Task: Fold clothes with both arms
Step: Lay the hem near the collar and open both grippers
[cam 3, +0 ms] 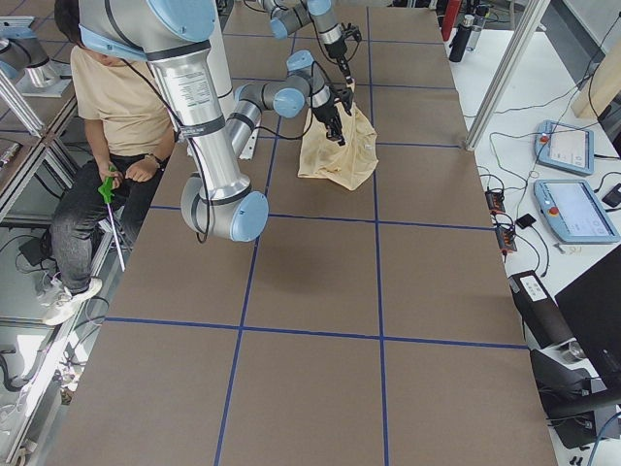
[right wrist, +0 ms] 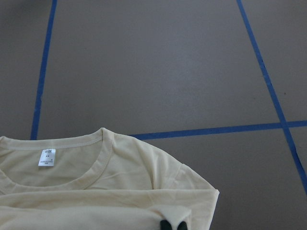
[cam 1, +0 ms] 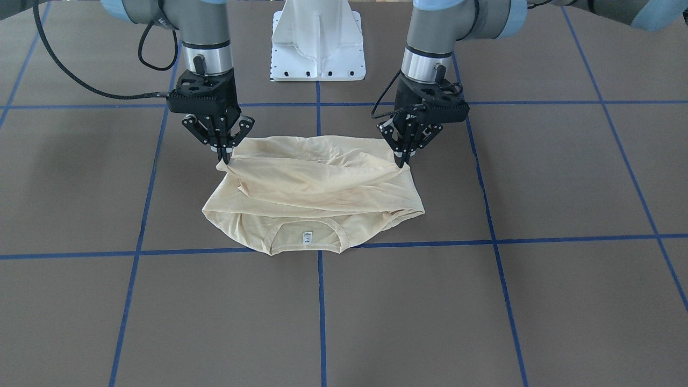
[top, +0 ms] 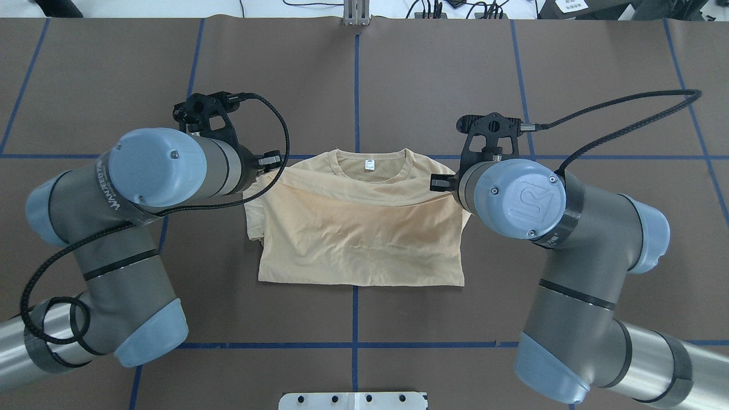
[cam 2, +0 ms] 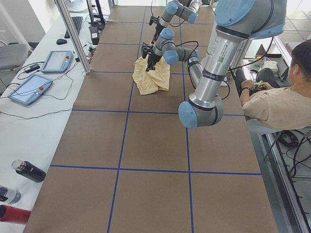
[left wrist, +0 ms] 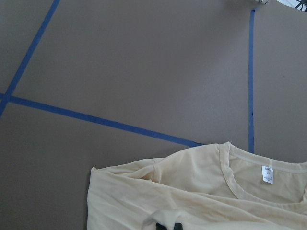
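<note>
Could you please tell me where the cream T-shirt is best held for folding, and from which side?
At the two outer corners of its raised edge, from straight above: the T-shirt is limp, so corner pinches should keep it spread. The left end effector and right end effector grip there.

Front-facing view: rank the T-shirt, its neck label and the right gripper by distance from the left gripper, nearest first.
1. The T-shirt: its raised edge is pinched in the left gripper, on the view's right.
2. The neck label: at the collar, on the shirt's operator side.
3. The right gripper: on the view's left, pinching the opposite corner.
</note>
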`<action>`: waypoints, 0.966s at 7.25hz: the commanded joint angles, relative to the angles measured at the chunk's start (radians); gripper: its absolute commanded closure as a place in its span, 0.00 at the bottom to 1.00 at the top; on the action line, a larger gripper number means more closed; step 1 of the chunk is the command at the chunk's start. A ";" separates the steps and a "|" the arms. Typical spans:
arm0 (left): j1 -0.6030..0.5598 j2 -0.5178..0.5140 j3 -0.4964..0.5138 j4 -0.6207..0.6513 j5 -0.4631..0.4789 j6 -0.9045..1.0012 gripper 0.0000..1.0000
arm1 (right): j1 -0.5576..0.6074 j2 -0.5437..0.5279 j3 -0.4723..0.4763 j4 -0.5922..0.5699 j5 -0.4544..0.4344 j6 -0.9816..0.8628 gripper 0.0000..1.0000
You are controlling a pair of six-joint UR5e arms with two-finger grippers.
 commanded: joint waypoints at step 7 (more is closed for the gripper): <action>-0.013 -0.054 0.304 -0.234 0.030 0.044 1.00 | 0.040 0.053 -0.267 0.175 0.000 -0.020 1.00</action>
